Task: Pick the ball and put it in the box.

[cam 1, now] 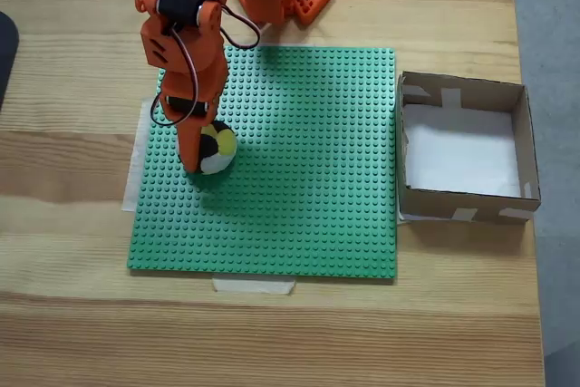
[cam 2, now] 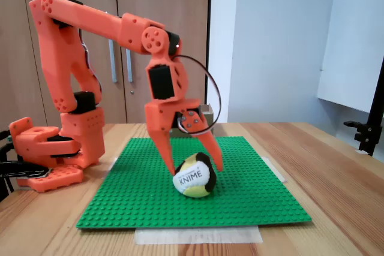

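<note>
**Orange arm's fingers straddle the ball on the green baseplate**

The ball (cam 2: 194,175) sits on the green studded baseplate (cam 1: 308,178), toward its left side in the top-down fixed view, where the ball (cam 1: 217,149) shows yellow, black and white patches half tucked under the arm. The side-on fixed view shows what the top-down one hides: the orange arm (cam 2: 96,25) reaches down from above and the gripper (cam 2: 195,166) has its two fingers (cam 2: 165,148) spread fairly wide, one on each side of the ball, their tips down beside its upper half. Whether they press on the ball cannot be told; it rests on the baseplate. That view also shows dark lettering on a white patch of the ball.

The top-down view, in turn, shows the box (cam 1: 524,147), a shallow brown cardboard square with pale tape strips and a white bottom, standing on the wooden counter (cam 1: 272,342) just beside the baseplate's right edge, well apart from the ball. It also shows tape (cam 1: 254,285) holding down the baseplate's near edge. The arm's base (cam 2: 45,163) stands at the counter's far side in the top-down view and at the left in the side-on one.
</note>
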Robot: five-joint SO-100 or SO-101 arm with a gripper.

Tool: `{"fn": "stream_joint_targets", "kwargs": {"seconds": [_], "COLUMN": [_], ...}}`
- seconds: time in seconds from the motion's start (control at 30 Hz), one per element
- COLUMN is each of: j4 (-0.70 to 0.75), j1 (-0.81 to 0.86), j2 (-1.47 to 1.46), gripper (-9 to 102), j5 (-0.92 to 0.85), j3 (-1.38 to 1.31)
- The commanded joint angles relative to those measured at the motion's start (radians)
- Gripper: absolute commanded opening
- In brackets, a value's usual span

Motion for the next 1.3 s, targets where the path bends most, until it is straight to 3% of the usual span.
{"fn": "stream_joint_targets", "kwargs": {"seconds": [0.0, 1.2, 1.27], "j4": [-0.017, -0.117, -0.118], "j1": [-0.003, -0.002, -0.002], "j2": [0.005, 0.008, 0.008], "gripper": [39, 28, 23], "j5": [-0.006, -0.015, -0.023], "j3": [-0.003, 0.049, 0.049]}}
